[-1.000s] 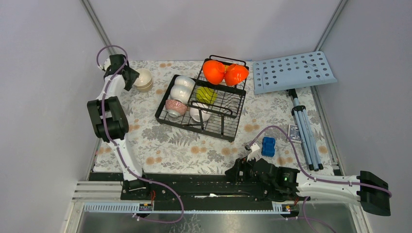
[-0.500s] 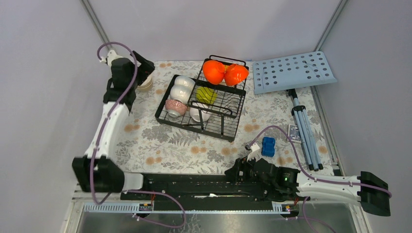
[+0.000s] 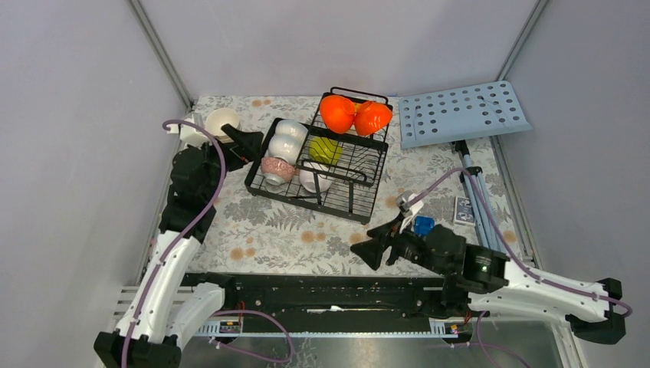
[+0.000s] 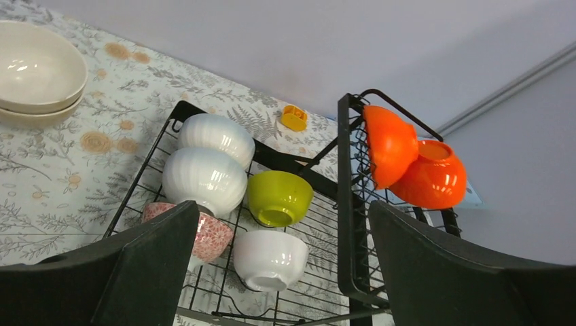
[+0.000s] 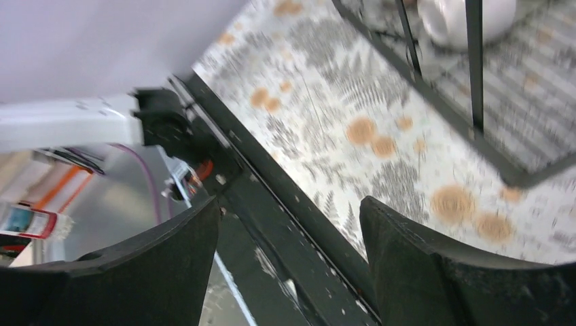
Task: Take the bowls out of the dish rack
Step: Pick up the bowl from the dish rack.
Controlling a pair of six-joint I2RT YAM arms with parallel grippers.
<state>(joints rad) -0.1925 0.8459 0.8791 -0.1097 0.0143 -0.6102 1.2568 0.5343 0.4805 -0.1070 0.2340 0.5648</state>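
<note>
Left gripper (image 3: 247, 143), spread and empty, hovers beside the rack's (image 3: 366, 201) left end; right gripper (image 3: 373, 241) is spread too. Rack runs left-right, bowls (image 3: 288, 139) tipped on edge inside.

Open tablecloth (image 3: 268, 226) fronts the dish rack (image 3: 349, 169); its basket frame (image 4: 345, 197) holds the orange bowls (image 4: 390, 142).

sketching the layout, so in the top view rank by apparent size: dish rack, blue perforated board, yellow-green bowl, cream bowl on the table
1. dish rack
2. blue perforated board
3. yellow-green bowl and cream bowl: look about alike, so unranked
</note>
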